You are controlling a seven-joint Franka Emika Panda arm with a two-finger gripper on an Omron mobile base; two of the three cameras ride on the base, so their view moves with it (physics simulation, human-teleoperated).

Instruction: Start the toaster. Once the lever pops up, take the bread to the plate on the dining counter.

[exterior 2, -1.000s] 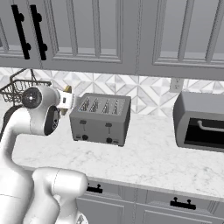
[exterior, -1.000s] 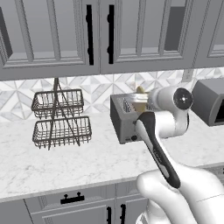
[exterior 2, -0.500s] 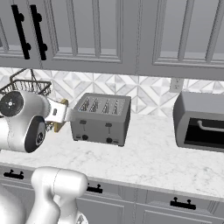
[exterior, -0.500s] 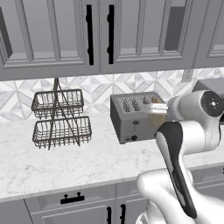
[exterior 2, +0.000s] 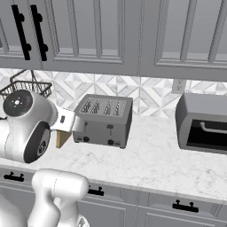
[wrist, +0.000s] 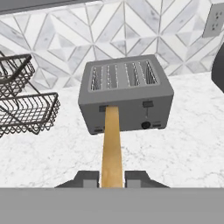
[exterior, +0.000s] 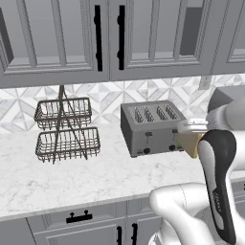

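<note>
The gripper [wrist: 112,179] has its fingers clamped on the bread [wrist: 111,146], held edge-on just in front of the toaster [wrist: 126,94], probably so the thin slice rides securely out to the plate. One slice, one toaster with four empty slots, a two-tier wire basket [exterior: 66,130] to the left, and one darker appliance [exterior 2: 203,122] to the right.

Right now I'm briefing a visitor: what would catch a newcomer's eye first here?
The bread, seen edge-on and clamped in the hand, held out in front of the toaster. Left of the toaster, a two-tier wire basket stands on the marble worktop; to its right sits a darker rounded appliance.
</note>
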